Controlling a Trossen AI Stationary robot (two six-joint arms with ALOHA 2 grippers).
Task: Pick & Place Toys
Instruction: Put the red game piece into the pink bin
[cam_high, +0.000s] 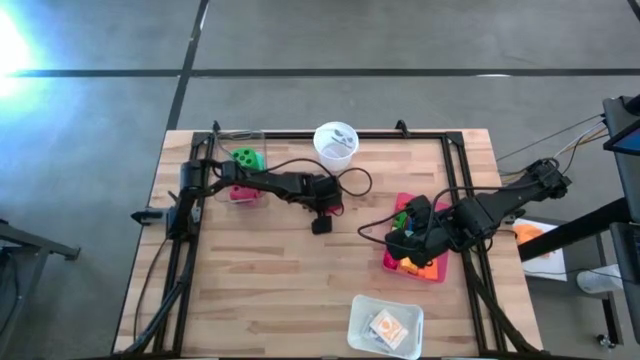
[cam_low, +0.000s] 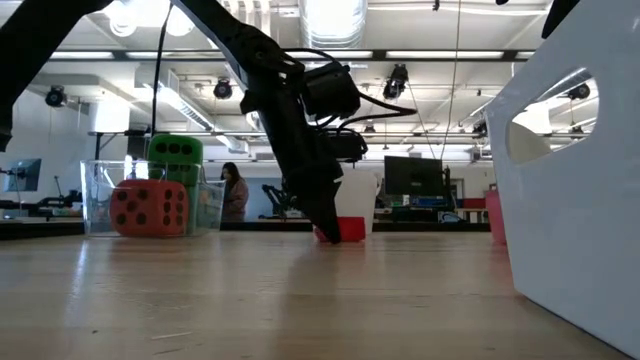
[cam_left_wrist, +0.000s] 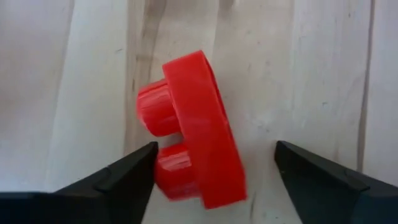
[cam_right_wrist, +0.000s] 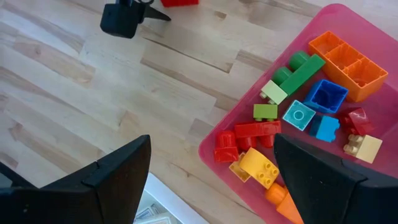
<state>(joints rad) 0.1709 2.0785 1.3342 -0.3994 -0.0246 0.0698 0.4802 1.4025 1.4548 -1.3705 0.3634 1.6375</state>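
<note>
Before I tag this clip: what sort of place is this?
Probably an open robotics lab or workshop: a wooden table with two robot arms on a concrete floor, exposed ceiling lights, and desks with monitors behind.

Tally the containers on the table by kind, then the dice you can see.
Clear box: 1
White cup: 1
White tray: 1
Pink tray: 1
Dice: 2, a green die and a red die, both in the clear box
Total: 6
</note>
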